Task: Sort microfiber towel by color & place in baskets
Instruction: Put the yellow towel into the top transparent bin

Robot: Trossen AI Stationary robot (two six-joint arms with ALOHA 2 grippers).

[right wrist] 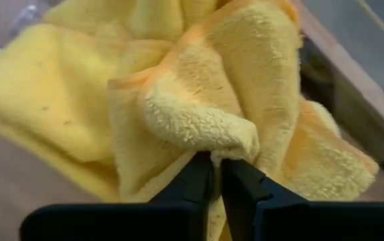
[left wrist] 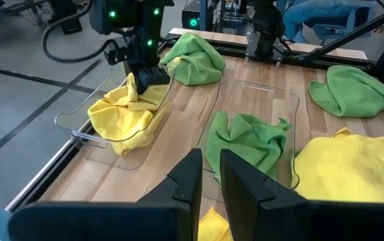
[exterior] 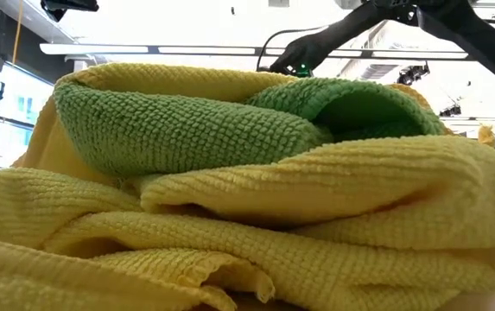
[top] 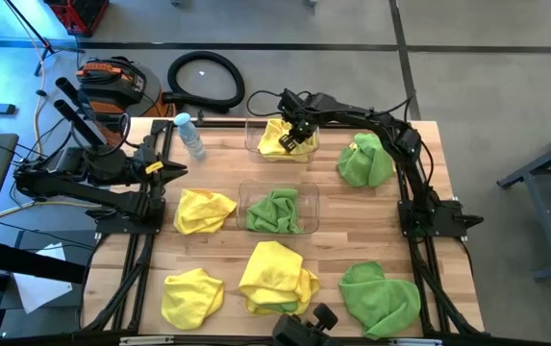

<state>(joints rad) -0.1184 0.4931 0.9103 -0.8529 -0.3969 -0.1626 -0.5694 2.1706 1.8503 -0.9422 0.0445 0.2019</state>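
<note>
Two towels binned, five still loose on the table as the right gripper (top: 298,137) lowers a yellow towel (top: 280,141) into the basket (top: 256,146) at twelve o'clock.

Its fingers are nearly together, pinching a fold of the yellow towel, which already lies inside that basket. The centre basket (top: 309,195) holds a green towel (top: 275,210). Outside the baskets lie three yellow towels (top: 204,210), at nine, six and seven o'clock, and two green towels (top: 364,160), at two and five. The left gripper (top: 169,169) waits at ten o'clock, fingers narrowly apart, empty.
</note>
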